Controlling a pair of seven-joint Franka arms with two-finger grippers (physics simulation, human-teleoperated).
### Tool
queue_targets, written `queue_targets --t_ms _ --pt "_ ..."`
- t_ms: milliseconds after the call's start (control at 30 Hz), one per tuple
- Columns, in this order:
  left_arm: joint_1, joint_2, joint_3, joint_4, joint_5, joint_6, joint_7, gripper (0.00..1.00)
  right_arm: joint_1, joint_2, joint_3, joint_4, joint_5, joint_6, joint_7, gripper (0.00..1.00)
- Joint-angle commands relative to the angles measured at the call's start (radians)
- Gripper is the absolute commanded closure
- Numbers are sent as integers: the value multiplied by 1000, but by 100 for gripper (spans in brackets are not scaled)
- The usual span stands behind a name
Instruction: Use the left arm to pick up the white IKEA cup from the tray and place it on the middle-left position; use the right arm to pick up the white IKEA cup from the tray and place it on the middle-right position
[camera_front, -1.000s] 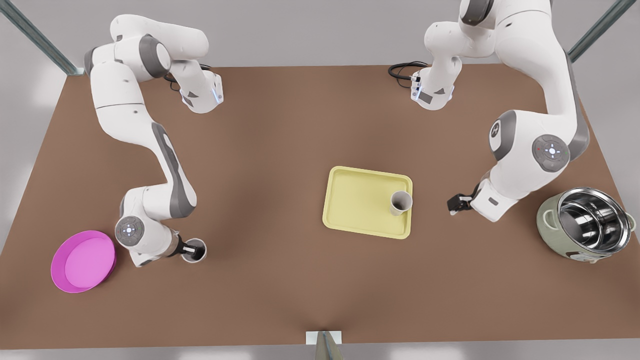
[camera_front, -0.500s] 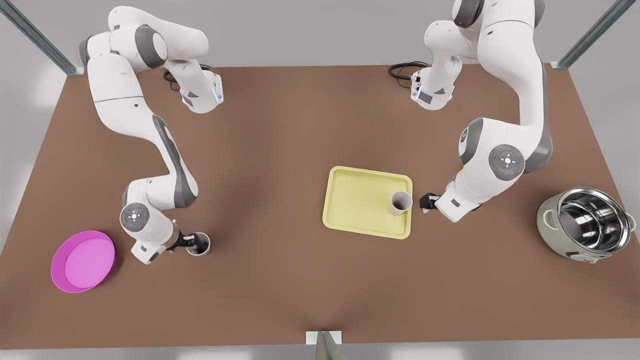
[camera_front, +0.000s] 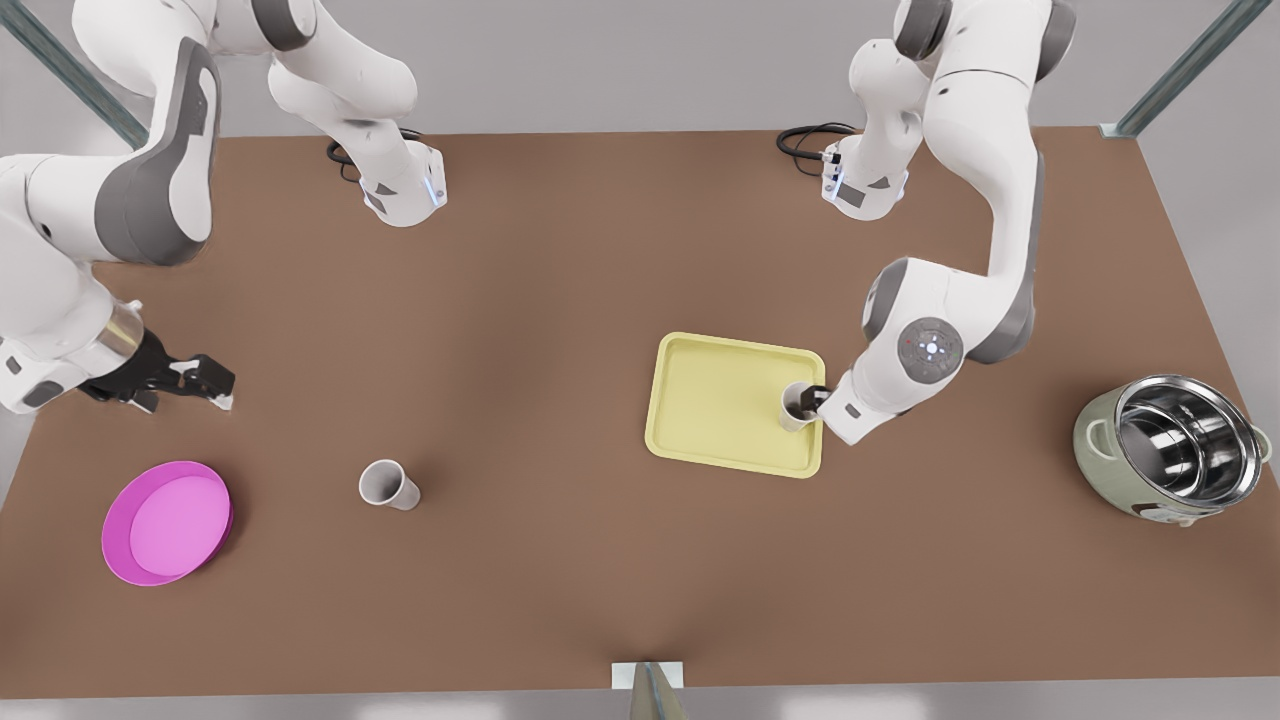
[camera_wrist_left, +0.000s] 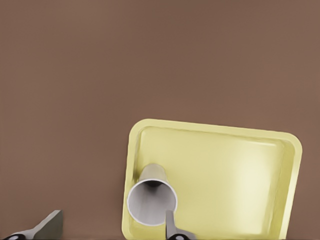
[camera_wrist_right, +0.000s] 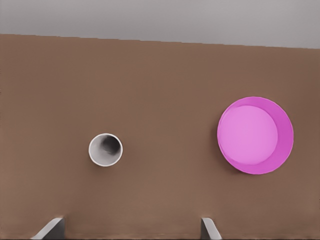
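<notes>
- The right gripper (camera_front: 218, 388) hangs above the table (camera_front: 560, 260) near the edge on the front view's left. Its fingers stand well apart and hold nothing. We judge that this arm waits.
- A magenta plate (camera_front: 165, 522) lies near the same edge, toward the near corner. It has no part in the task.
- The first cup (camera_front: 385, 485) stands upright on the bare table, beside the plate but apart from it, free of any gripper. The right wrist view looks down on this cup and the plate. We judge that the right arm's half is done, with this cup on the middle-right position.
- The tray (camera_front: 710, 400) lies near the middle of the table, a little toward the front view's right.
- The second cup (camera_front: 800, 405) stands upright inside the tray, close to its rim on the front view's right.
- The left gripper (camera_front: 815, 398) is at this cup. In the left wrist view its fingers are apart: one is at the cup's rim, the other well to the side, so nothing is clamped yet.
- What is left, in our judgement: to close on the second cup, lift it and set it on the middle-left position.
- A metal pot (camera_front: 1170, 450) stands near the edge on the front view's right.
</notes>
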Motion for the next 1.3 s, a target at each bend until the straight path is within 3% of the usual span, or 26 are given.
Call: queue_targets --t_ms 0,67,133,567,633,867,900,933,1067,1133,1267 --pt "3 24 1 -3 13 54 -71 0 -7 -78 -7 -84 60 -177 -8 0" --pt "2 7 1 -66 14 71 -71 0 -4 -91 -1 -84 43 -190 21 0" --pt "2 -64 1 -235 14 240 -64 0 -6 -87 -9 -58 40 -181 24 0" --pt "5 8 5 -286 -41 298 -75 0 -6 -87 -24 -47 33 -180 23 0" --pt "3 -19 5 -359 -41 380 -75 0 -6 -87 -23 -47 33 -181 23 0" --pt "3 54 5 -358 -36 490 -75 0 -6 -85 -33 -33 34 -179 23 0" --pt "3 54 4 -353 -36 490 -86 4 -6 -85 -32 -33 34 -176 23 0" --pt "3 54 -1 -350 -38 490 -103 26 -6 -84 -29 -22 33 -174 23 0" --pt "0 59 -1 -324 -47 490 -109 64 -6 -82 -32 -12 34 -170 17 0" --pt "-10 74 -2 -309 -47 502 -160 73 -6 -64 -33 -9 36 -168 23 0" --pt "-7 41 2 -306 -44 470 -152 73 -6 -62 -38 2 31 -92 14 0"
